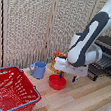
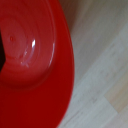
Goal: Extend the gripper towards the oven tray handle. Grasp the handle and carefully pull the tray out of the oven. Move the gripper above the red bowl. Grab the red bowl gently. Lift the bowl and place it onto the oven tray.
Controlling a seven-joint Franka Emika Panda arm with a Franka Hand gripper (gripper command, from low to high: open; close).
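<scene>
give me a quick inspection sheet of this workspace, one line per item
surface: light wooden table, bare in front of the bowl
job's things: red bowl upright on the table, under the gripper; it fills about the left half of the wrist view. oven at the exterior view's right, its tray appears pulled out, nothing on it
clutter: red mesh basket at the exterior view's left; blue mug beside it; cereal box behind the bowl
grippers: gripper low over the bowl; open
cables: nothing seen
surroundings: woven folding screen behind the table
</scene>
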